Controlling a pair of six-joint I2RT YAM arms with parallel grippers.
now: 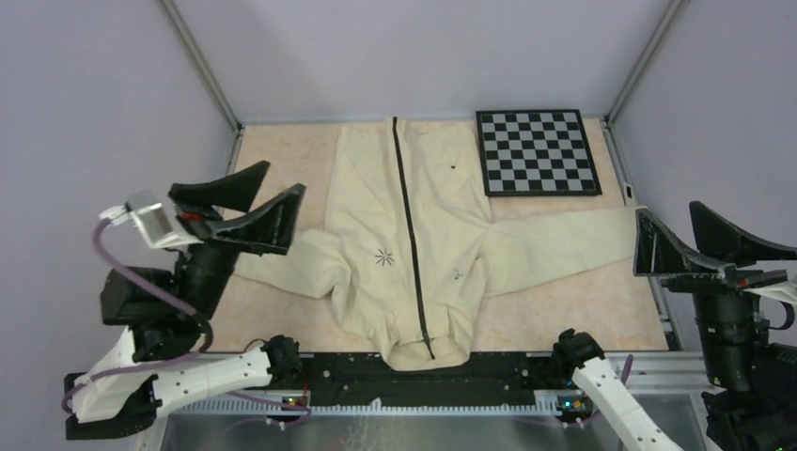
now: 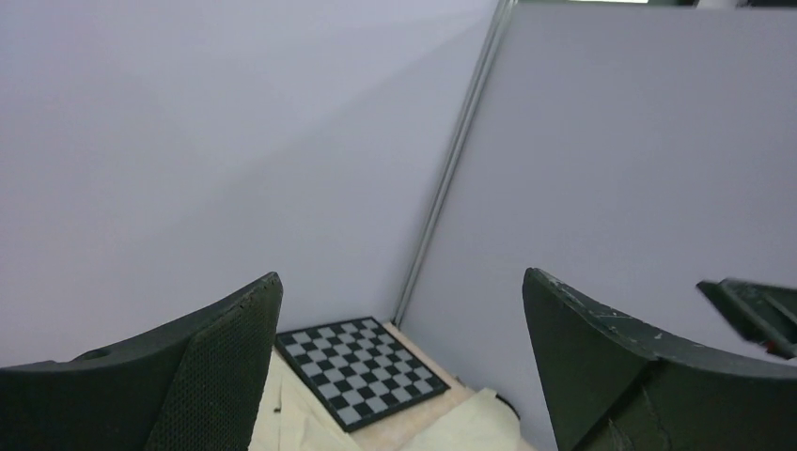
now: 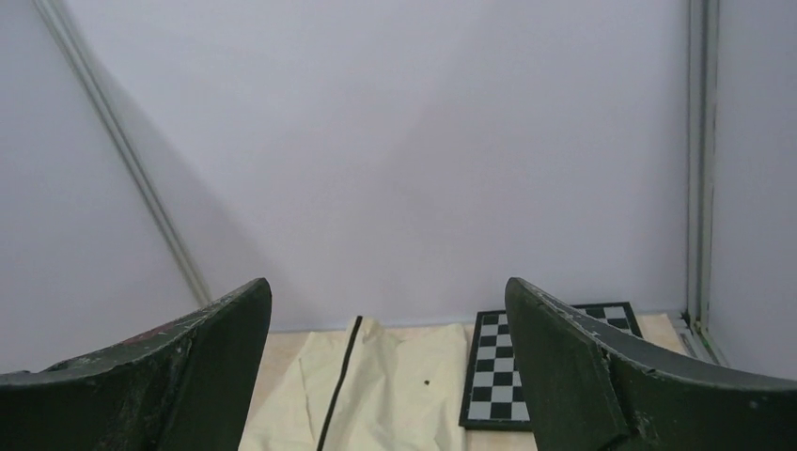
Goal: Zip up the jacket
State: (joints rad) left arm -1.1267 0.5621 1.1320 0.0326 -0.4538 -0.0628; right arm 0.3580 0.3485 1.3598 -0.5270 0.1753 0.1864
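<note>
At the bench [image 1: 282, 160] centre the jacket [image 1: 414, 254] lies flat, zipper [image 1: 411, 235] running 12 to 6 o'clock, while the left claw [image 1: 282, 178] at 9 and right claw [image 1: 667, 211] at 3 hover spread wide and empty, clear of the fabric.

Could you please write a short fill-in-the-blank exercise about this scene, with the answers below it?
1. The cream fabric jacket carries a small starburst logo coloured ____.
2. The black-and-white checkered board lies to the ____ of the jacket's zipper.
3. The left pincer and the right pincer are both ____, holding nothing.
Answers: black; right; open.
</note>
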